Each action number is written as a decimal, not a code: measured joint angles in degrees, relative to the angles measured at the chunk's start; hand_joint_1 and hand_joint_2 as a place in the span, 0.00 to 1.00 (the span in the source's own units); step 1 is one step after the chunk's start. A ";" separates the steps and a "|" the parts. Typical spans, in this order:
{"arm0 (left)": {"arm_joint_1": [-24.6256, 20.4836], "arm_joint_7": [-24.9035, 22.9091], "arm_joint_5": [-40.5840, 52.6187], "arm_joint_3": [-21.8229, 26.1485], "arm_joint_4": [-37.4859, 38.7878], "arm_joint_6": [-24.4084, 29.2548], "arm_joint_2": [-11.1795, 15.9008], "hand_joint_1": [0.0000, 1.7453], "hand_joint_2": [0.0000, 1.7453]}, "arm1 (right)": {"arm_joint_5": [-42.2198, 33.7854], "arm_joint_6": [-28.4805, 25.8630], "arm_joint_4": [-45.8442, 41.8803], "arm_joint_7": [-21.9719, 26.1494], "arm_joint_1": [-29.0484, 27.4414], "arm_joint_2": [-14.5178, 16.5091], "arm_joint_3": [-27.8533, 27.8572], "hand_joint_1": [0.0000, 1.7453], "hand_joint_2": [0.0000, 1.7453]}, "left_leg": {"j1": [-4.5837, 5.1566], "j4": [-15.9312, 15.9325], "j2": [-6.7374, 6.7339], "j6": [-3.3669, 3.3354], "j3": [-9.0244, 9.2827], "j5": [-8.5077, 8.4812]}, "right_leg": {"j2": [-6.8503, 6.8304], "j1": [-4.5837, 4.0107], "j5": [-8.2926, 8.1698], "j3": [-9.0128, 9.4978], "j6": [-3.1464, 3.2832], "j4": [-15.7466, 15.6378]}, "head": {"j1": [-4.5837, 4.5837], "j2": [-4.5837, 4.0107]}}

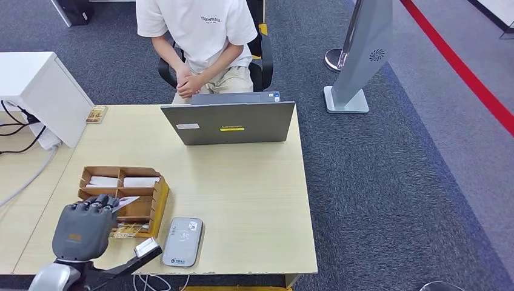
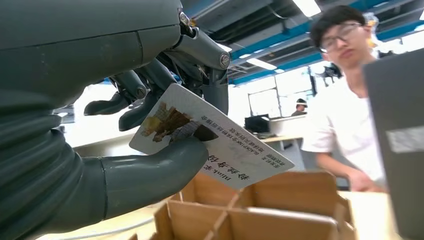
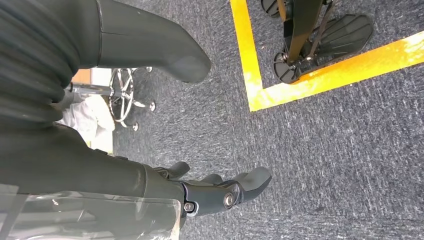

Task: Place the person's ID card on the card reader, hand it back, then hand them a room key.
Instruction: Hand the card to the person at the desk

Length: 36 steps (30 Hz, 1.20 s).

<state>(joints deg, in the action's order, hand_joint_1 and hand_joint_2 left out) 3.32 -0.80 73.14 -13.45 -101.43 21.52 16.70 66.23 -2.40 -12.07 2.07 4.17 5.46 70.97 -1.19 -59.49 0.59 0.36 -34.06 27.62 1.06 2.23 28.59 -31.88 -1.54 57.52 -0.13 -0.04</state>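
Currently: left hand [image 1: 83, 227] is pinching a room key [image 2: 210, 137] above the wooden tray [image 1: 159, 203].
Right hand [image 3: 220, 192] is hanging empty, fingers apart. Laptop [image 1: 229, 123] lid is showing "Lenovo"; the person's shirt [image 1: 200, 27] is reading "ESSENTIALS".

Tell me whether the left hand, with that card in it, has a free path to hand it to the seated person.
Probably, but not straight across. The left hand holds the card above the wooden organizer, and the open laptop stands between it and the person. The bare table beside the laptop leaves a way around.
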 joint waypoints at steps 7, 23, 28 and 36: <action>-4.92 1.35 1.37 3.71 0.09 4.93 -0.15 1.00 1.00 | 1.30 0.33 0.01 0.22 0.08 0.00 -0.45 0.00 1.00 | 0.00 -0.01 0.04 0.00 -0.02 0.00 | -0.02 0.00 0.00 -0.01 0.00 0.00 | 0.01 0.00; -26.48 3.93 5.38 6.71 15.26 10.82 -0.07 1.00 1.00 | 4.11 1.44 0.14 -0.32 0.43 0.02 -2.97 0.00 1.00 | 0.00 -0.03 0.14 0.04 -0.01 -0.11 | -0.14 0.00 -0.05 0.00 0.03 0.01 | 0.01 0.00; -36.73 3.45 6.14 6.67 25.20 11.07 -1.12 1.00 1.00 | 3.96 1.78 0.29 -0.70 0.55 0.12 -3.34 0.00 1.00 | 0.00 -0.05 0.11 0.07 -0.02 -0.14 | -0.12 0.00 -0.11 -0.01 0.05 0.02 | -0.01 0.00; -42.07 2.56 6.28 6.34 31.54 10.87 -2.85 1.00 1.00 | 3.95 1.90 0.33 -1.18 0.59 0.13 -3.72 0.00 1.00 | 0.00 -0.06 0.07 0.08 -0.08 -0.13 | -0.03 0.01 -0.10 -0.09 0.05 0.01 | 0.00 0.00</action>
<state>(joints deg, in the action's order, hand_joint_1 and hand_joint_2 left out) -38.75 1.76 79.43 -7.11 -69.89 32.39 13.85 70.18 -0.50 -11.74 0.89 4.75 5.60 67.25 -1.19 -59.55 0.66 0.44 -34.14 27.49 1.02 2.23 28.49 -31.97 -1.49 57.53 -0.13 -0.04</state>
